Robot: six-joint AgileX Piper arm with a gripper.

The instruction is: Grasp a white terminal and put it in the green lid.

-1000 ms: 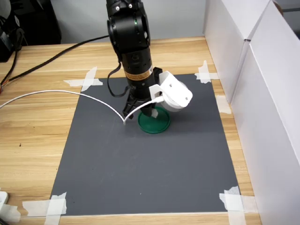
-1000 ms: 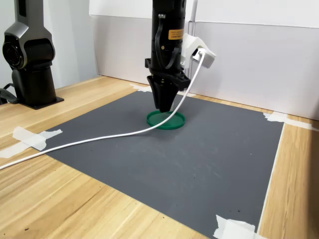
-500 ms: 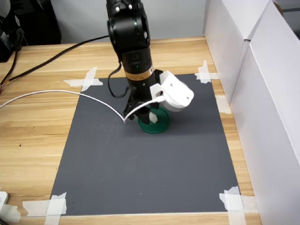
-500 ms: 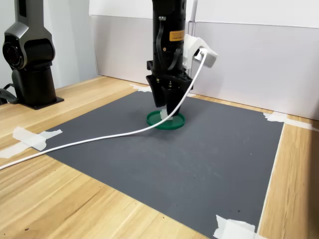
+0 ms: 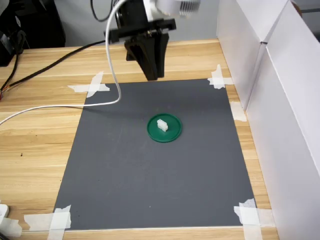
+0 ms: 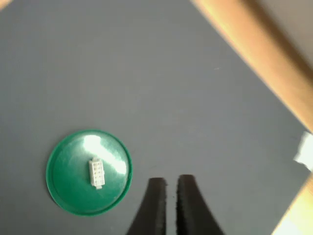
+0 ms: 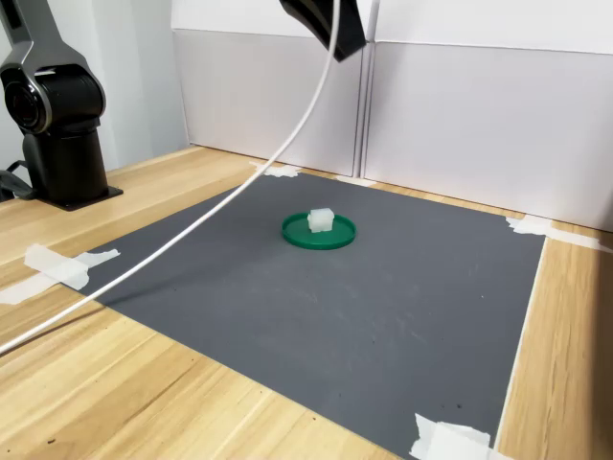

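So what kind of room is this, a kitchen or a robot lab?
Probably a robot lab workbench. A grey mat is taped onto a wooden table, white partition boards wall it off, and the arm's tool hangs above a green lid holding a white terminal.

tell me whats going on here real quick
A robot arm is working over a dark grey mat taped to a wooden table. The small white terminal lies inside the green lid, near its middle. The claw hangs high above the mat, off to one side of the lid, holding nothing, its fingers nearly together. The placing looks done.
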